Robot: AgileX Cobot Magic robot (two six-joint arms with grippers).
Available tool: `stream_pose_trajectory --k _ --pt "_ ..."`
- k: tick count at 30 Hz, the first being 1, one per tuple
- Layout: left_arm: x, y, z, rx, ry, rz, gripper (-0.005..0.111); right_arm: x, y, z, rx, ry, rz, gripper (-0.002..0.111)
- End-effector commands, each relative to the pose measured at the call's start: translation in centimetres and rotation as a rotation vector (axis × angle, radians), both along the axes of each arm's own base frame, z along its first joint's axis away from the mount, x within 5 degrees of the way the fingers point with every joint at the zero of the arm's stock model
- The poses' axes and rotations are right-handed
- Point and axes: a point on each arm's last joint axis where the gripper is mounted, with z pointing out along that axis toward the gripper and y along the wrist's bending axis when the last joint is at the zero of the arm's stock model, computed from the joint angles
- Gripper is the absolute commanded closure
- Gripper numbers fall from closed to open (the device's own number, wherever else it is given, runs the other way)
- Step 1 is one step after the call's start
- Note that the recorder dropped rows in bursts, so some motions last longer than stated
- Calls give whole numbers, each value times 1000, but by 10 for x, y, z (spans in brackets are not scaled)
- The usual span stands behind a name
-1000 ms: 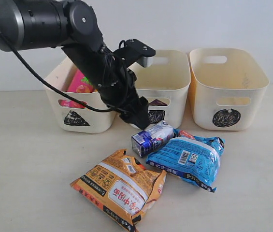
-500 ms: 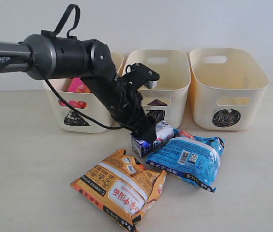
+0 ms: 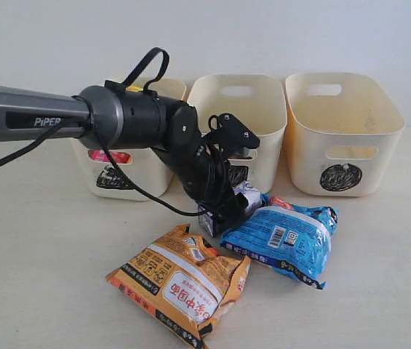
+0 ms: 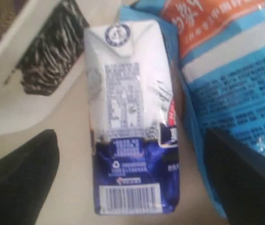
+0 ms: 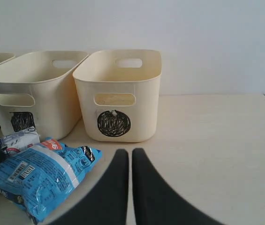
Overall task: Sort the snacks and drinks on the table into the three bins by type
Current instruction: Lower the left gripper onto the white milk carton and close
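A blue-and-white drink carton (image 4: 132,117) lies on its side on the table (image 3: 38,247), just in front of the square-marked bin (image 3: 263,138). My left gripper (image 3: 223,211) is down over it, open. Its dark fingers (image 4: 19,178) stand either side of the carton's blue end with a gap on each side. The blue snack bag (image 3: 285,240) lies against the carton, and the orange bag (image 3: 180,280) sits nearer the front. Something pink (image 3: 110,155) shows through the cut-out of the triangle bin (image 3: 89,174). My right gripper (image 5: 131,157) is shut and empty above bare table.
The circle-marked bin (image 3: 380,156) stands at the right of the row, and no contents show in it. The left arm (image 3: 132,120) reaches across in front of the triangle and square bins. One left finger is close beside the blue bag (image 4: 230,84).
The left arm has swung lower and flatter, bringing its gripper down from above the carton until the open fingers straddle it. The bags, the carton and the right gripper have not moved.
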Motion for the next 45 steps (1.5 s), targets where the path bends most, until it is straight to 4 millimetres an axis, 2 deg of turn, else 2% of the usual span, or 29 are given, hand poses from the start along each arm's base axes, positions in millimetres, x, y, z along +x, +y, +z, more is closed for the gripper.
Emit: stream_pose_trajectory --k 1,9,14,18,22,23,24,25,26,28,33,36,40,45 --pt "2 -1 1 8 -50 37 29 0 0 1 -3 -9 0 108" --pt "6 -3 -10 0 -71 38 32 0 0 1 -3 -9 0 108" --pt "6 -3 -27 24 -42 38 34 0 0 1 -3 -9 0 108" --pt "6 -3 -28 21 -45 37 38 0 0 1 -3 -9 0 108" --pt "8 -5 -26 7 -63 35 56 0 0 1 -3 -9 0 108" --pt "8 -5 -26 7 -63 35 68 0 0 1 -3 -9 0 108" --pt "7 -4 -27 13 -56 35 74 0 0 1 -3 -9 0 108" --pt "5 -3 -27 33 -40 28 92 0 0 1 -3 -9 0 108" --pt "5 -2 -28 50 -31 22 100 0 0 1 -3 -9 0 108" --pt "3 1 -20 72 -27 16 103 0 0 1 -3 -9 0 108" --pt "-7 8 30 81 -36 8 103 0 0 1 -3 -9 0 108" --pt "-16 15 51 123 -6 -27 103 0 0 1 -3 -9 0 108" --pt "-25 17 64 132 28 -102 103 0 0 1 -3 -9 0 108" --pt "-36 18 90 80 27 -157 103 0 0 1 -3 -9 0 108"
